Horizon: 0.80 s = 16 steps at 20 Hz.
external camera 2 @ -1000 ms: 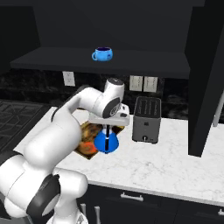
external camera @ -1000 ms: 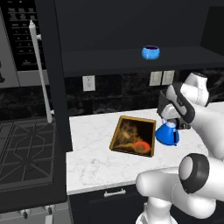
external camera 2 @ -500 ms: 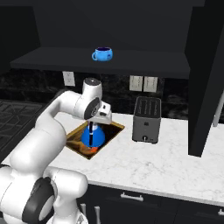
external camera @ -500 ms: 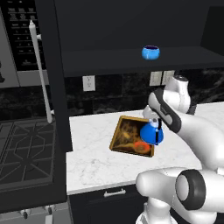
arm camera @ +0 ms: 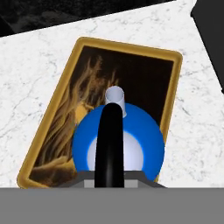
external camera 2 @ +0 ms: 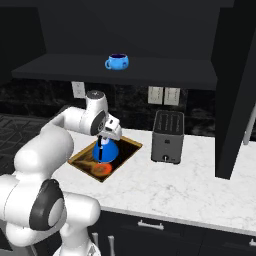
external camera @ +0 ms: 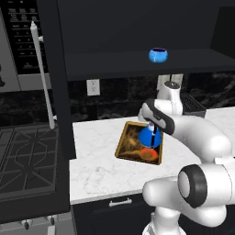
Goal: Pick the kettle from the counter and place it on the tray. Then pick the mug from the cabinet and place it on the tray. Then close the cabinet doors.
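The blue cone-shaped kettle (external camera: 149, 137) is held over the right part of the golden-brown tray (external camera: 120, 148) on the white counter (external camera: 98, 167). My gripper (external camera: 152, 125) is shut on its thin black handle (arm camera: 109, 142) from above. I cannot tell whether its base touches the tray. In the right base view the kettle (external camera 2: 105, 150) hangs under the gripper (external camera 2: 103, 139), above the tray (external camera 2: 129, 145). The round blue mug (external camera: 158, 55) stands on the shelf of the dark cabinet (external camera 2: 165, 70). Both cabinet doors stand open, one at the left (external camera: 59, 101).
A dark toaster (external camera 2: 167, 136) stands on the counter right of the tray. The right cabinet door (external camera 2: 234, 90) juts out over the counter's right part. A stove (external camera: 27, 160) lies left of the counter, with a microwave (external camera: 20, 41) above it.
The arm has swung left with the kettle in its grip, from the counter beside the tray's right edge to over the tray. The mug and doors have not moved.
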{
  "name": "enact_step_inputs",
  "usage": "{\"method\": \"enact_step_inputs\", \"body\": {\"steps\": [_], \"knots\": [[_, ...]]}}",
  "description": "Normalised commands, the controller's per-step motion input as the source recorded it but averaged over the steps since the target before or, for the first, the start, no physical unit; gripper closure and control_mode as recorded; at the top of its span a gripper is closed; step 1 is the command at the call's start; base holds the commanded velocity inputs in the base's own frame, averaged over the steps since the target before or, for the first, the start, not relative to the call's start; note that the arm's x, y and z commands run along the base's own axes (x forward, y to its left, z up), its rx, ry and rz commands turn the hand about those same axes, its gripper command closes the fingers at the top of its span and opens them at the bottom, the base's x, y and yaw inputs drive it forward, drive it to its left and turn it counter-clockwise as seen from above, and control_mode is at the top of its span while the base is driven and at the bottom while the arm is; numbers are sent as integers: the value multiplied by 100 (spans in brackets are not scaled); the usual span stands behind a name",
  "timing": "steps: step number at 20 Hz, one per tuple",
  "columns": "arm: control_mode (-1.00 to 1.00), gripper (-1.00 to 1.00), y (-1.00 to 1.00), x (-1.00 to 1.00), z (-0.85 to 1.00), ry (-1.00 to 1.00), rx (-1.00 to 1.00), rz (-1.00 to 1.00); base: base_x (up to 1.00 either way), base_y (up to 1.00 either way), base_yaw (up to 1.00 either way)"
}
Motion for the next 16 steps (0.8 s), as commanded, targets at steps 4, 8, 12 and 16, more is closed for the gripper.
{"method": "enact_step_inputs", "body": {"steps": [4, 8, 12, 16], "knots": [[-100, 100, 17, 38, -9, 0, 0, -15, 0, 0, 0], [-100, 100, 1, 21, -13, 0, 0, -7, 0, 0, 0], [-100, 100, 0, 6, -11, 0, 0, -3, 0, 0, 0], [-100, 100, 0, 2, -5, -2, 0, -1, 0, 0, 0]]}}
